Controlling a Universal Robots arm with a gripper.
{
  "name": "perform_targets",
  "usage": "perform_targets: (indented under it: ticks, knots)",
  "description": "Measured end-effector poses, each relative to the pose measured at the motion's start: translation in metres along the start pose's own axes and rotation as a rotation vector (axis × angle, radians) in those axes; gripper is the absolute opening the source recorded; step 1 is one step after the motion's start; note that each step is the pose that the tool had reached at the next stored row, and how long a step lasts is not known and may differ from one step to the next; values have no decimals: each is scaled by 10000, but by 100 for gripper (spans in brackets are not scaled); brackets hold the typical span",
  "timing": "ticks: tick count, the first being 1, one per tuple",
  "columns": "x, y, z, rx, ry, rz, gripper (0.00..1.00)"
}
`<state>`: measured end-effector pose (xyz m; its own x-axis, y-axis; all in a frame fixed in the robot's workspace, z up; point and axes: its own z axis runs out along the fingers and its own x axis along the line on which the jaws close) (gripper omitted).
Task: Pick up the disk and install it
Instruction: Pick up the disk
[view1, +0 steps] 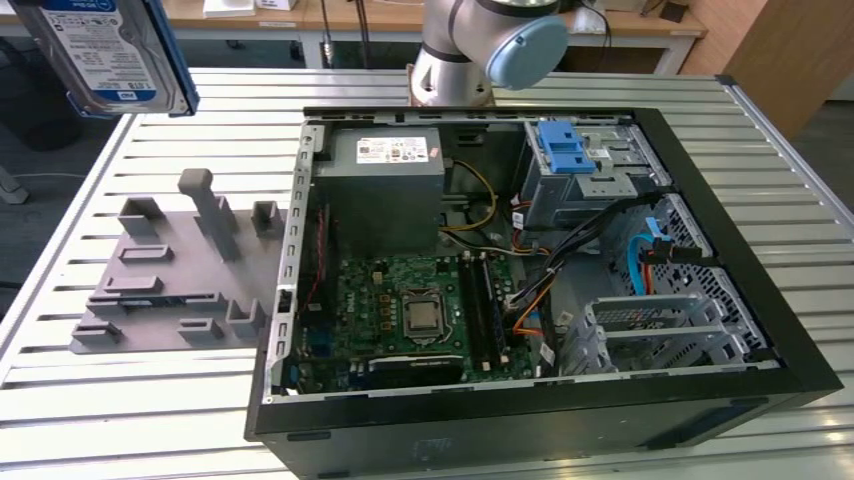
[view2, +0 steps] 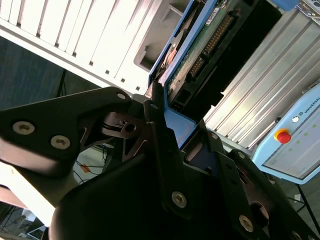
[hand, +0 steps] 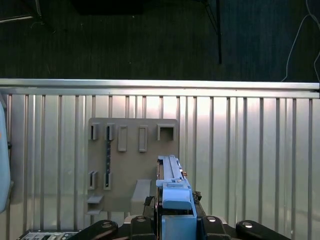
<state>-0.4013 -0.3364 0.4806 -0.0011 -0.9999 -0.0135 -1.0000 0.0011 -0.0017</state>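
Exterior view: disk (view1: 107, 50) hangs high at the exterior view's left, above the slatted table (view1: 134, 400) and apart from the open computer case (view1: 534, 425).
Second wrist view: gripper (view2: 167, 117) clamped on the disk's blue rail.
First wrist view: disk edge-on over the grey fixture plate (hand: 132, 165).

The flat silver-grey metal disk (view1: 114, 95) carried a blue-and-white label (view1: 100, 40) and blue rails (view1: 184, 70). The moulded plastic plate (view1: 147, 290) was plain grey, the slatted silver metal table (view1: 200, 100) striped, the circuit board (view1: 387, 290) green.
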Motion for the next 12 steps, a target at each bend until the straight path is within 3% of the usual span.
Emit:
perform_targets:
  ticks: [12]
  knots:
    - [20, -54, 1, 0, 0, 0, 36]
